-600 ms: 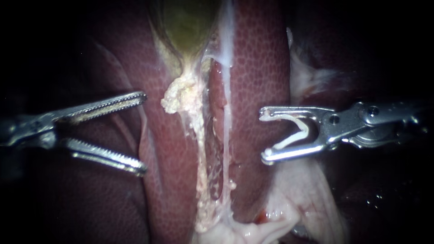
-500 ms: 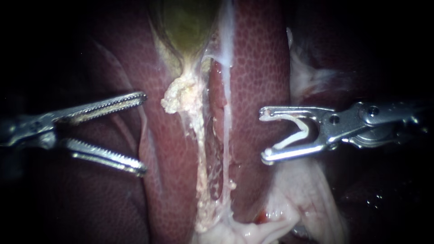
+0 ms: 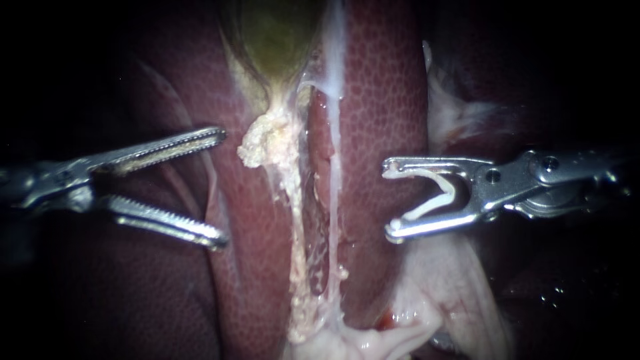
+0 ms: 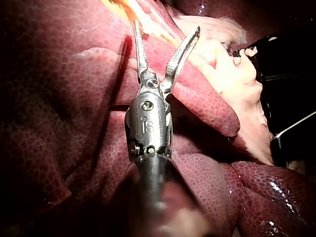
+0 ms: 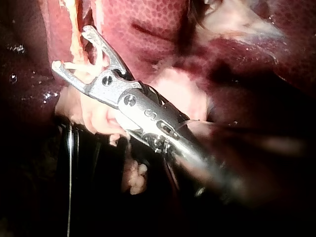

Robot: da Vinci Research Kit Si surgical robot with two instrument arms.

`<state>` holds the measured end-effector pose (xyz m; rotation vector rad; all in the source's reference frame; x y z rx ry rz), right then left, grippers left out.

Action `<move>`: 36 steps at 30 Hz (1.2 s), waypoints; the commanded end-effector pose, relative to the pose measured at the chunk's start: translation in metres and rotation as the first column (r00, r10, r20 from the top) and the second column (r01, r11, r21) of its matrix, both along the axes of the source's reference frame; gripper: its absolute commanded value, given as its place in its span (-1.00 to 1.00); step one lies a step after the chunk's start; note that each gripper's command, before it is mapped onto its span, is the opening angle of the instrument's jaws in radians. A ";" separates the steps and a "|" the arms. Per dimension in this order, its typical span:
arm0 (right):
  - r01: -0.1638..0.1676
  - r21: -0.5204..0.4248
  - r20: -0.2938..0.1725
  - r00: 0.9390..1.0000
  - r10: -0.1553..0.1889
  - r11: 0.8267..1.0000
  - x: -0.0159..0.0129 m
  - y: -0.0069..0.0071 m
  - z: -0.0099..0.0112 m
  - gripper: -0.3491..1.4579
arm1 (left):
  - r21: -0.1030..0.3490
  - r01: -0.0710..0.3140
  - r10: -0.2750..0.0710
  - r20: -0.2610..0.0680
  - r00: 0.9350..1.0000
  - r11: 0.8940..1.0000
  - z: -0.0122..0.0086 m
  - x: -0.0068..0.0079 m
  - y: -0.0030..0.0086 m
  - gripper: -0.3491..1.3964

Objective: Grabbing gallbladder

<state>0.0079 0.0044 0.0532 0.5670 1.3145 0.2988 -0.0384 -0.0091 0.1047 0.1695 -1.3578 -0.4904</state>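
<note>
The greenish gallbladder (image 3: 277, 40) narrows into a pale crumbly neck (image 3: 267, 143) between two lobes of the liver (image 3: 380, 100). My left instrument (image 3: 223, 188) has long toothed jaws that stand wide open just left of that neck and touch nothing. In the left wrist view the same open jaws (image 4: 167, 27) point over the liver (image 4: 74, 98) toward the pale strip. My right instrument (image 3: 388, 200) waits right of the liver ridge, and a white V-shaped clip (image 3: 440, 193) sits between its spread jaws. The right wrist view shows that clip (image 5: 81, 69) too.
A pale fatty strand (image 3: 297, 267) and a thin whitish band (image 3: 333, 167) run down from the neck to pale tissue (image 3: 373, 337) at the lower edge. More whitish tissue (image 3: 453, 113) lies above the right instrument. Dark shadow fills both sides.
My left instrument has moved right and slightly up toward the gallbladder's neck, with its jaws a little less wide. The right instrument has not moved.
</note>
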 end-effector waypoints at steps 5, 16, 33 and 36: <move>0.000 0.000 0.000 1.000 0.000 1.000 0.0000 0.0000 0.0000 0.05 | 0.018 0.017 -0.017 -0.006 1.000 1.000 0.0008 -0.0015 0.0008 0.23; 0.000 0.000 0.000 1.000 0.000 1.000 0.0000 0.0000 -0.0001 0.05 | 0.013 0.059 -0.059 -0.039 0.998 0.998 0.0039 -0.0022 0.0024 -0.04; 0.000 0.000 0.000 1.000 0.000 1.000 0.0000 0.0000 -0.0001 0.05 | 0.066 0.078 -0.068 -0.139 0.988 0.995 0.0039 -0.0012 0.0019 -1.00; 0.000 0.000 0.000 1.000 0.000 1.000 0.0000 0.0000 -0.0001 0.05 | 0.071 0.079 -0.068 -0.138 0.988 0.994 0.0028 -0.0007 0.0021 -1.00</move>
